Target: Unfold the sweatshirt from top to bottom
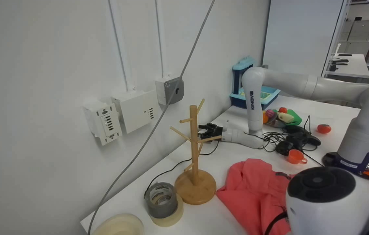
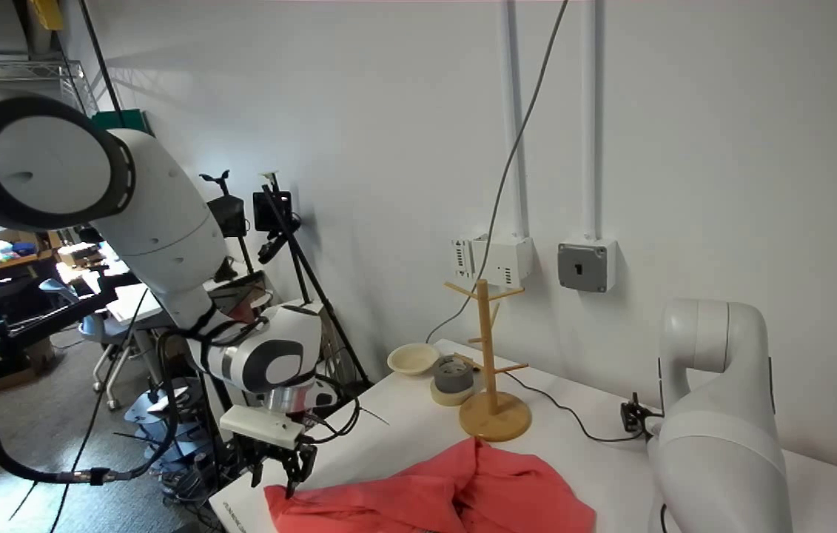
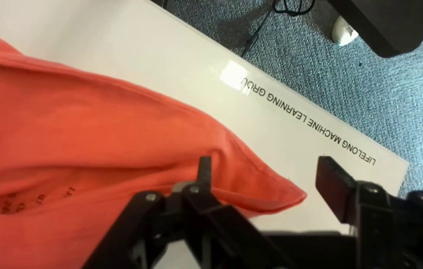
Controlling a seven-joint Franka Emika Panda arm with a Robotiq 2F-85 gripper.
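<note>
We note the tool (image 3: 264, 172) spread wide, right of centre in the wrist view, with nothing in its hold; a corner of the sweatshirt (image 3: 95, 138) lies between its fingers. The rumpled garment fills that frame's left and, in an exterior view, sits at bottom centre on the worktop (image 2: 388, 422). Fingertip contact with cloth: cannot tell. Risks, we judge: closing too high misses the corner; pinching overlapped layers drags the whole bundle; a sideways pull could topple the mug tree (image 2: 489, 363) just beside it.
</note>
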